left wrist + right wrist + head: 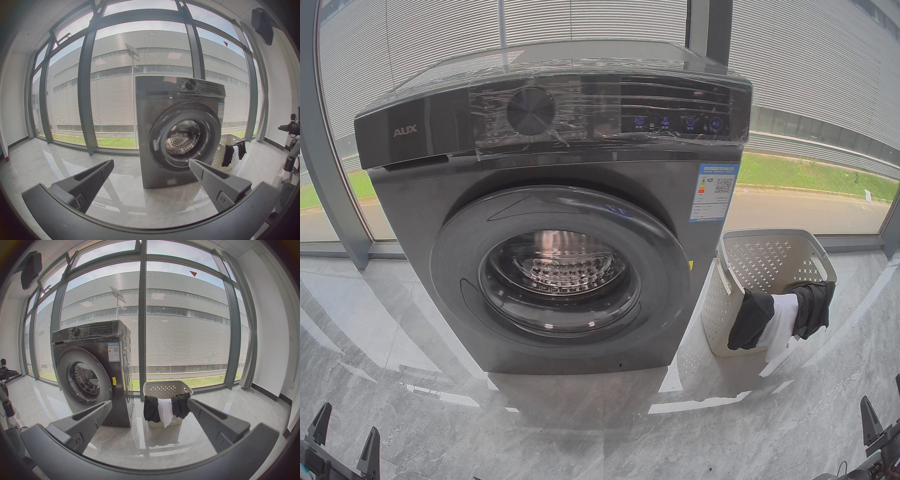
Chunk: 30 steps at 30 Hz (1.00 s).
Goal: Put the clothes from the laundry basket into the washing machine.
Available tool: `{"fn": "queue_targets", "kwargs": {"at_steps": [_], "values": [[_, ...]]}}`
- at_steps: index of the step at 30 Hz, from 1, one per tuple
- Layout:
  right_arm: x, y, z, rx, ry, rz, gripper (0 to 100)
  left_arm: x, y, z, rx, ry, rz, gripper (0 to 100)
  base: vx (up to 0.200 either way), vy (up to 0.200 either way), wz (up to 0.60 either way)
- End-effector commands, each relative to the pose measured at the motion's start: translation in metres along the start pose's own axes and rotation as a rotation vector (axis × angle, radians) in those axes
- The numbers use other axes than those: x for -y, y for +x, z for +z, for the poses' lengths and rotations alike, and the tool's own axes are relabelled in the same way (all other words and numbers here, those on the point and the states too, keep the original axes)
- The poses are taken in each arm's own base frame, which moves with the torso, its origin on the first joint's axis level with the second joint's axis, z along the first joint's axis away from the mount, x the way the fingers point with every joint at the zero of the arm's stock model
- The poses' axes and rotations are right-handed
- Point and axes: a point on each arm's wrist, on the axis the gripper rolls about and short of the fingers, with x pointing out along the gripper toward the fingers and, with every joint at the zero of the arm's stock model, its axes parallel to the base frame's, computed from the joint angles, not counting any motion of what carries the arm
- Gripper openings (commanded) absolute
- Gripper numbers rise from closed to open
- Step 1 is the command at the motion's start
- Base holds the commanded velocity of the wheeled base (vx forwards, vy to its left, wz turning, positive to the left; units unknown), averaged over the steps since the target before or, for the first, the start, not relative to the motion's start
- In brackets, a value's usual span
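Note:
A grey front-loading washing machine (550, 206) stands on the floor with its round glass door (559, 281) shut. To its right sits a cream laundry basket (737, 250) with black and white clothes (781, 315) draped over its front rim. My left gripper (344, 431) is low at the near left, open and holding nothing. My right gripper (884, 409) is low at the near right, far from the basket. In the left wrist view the open left gripper (150, 165) faces the machine (178, 131). In the right wrist view the open right gripper (148, 405) faces the basket (167, 390) and clothes (165, 407).
Glossy grey tiled floor (600, 425) spreads in front of the machine and basket. Tall windows with dark frames (331, 187) stand right behind them. A white wall (272, 343) lies off to the right of the basket.

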Motion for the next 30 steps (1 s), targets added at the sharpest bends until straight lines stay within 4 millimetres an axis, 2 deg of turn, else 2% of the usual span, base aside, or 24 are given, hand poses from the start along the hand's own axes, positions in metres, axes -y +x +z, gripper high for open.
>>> {"fn": "queue_targets", "kwargs": {"at_steps": [1,30], "values": [[0.0001,0.0003,-0.0051,-0.004,-0.001,0.000,100,0.0000,-0.0001,-0.0048,0.000,0.000,-0.001,100,0.000,0.200,0.00],[0.0001,0.0003,-0.0051,-0.004,-0.001,0.002,100,0.0000,-0.0001,-0.0048,0.000,0.000,-0.001,100,0.000,0.000,0.00]]}}
